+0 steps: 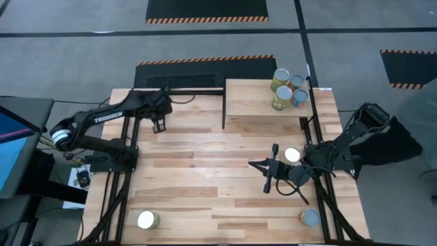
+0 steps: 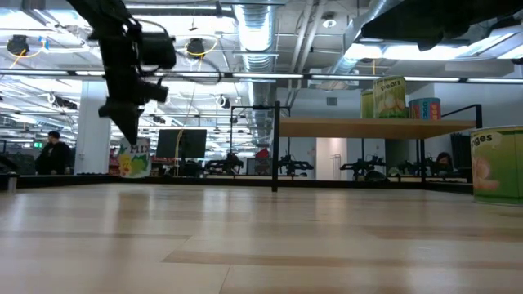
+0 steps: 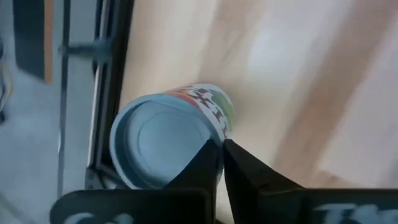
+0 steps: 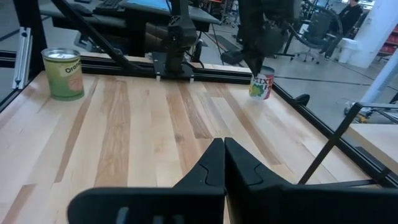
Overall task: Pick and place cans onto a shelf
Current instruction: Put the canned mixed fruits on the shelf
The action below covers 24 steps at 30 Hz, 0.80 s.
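We see black floor mats [image 1: 207, 9] with striped edges at the top, and a person [image 2: 55, 153] at far left in the low view.

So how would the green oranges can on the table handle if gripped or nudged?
The oranges can looks like rigid metal, so probably stiff under a squeeze. Upright and squat, it would likely slide rather than tip. Its paper label may aid grip.

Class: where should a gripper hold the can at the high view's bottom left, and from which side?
Across its curved wall, coming straight down: the can stands upright, lid up, with bare table all round it.
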Available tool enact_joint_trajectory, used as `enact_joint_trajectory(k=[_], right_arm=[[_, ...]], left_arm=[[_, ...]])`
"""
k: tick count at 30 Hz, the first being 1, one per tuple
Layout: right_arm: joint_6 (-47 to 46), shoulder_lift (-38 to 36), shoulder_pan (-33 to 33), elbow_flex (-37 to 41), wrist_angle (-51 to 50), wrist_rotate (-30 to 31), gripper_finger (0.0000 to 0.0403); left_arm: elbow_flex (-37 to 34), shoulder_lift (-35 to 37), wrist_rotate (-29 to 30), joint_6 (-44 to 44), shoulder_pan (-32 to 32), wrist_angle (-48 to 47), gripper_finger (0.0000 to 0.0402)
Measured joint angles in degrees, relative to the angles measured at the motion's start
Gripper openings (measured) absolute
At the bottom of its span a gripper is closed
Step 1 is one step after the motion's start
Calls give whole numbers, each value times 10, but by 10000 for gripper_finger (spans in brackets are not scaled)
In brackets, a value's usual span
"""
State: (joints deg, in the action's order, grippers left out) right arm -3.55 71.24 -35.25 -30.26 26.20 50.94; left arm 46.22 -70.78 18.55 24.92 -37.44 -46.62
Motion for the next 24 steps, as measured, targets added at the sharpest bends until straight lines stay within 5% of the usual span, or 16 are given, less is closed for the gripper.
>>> enact_joint_trajectory(k=[11, 24], right_arm=[[9, 0, 6, 0, 22, 0, 13], [10, 0, 6, 0, 31, -1, 13]], left_arm=[[21, 66, -32, -123, 244, -34, 1], [145, -67, -61, -131, 433, -25, 1]])
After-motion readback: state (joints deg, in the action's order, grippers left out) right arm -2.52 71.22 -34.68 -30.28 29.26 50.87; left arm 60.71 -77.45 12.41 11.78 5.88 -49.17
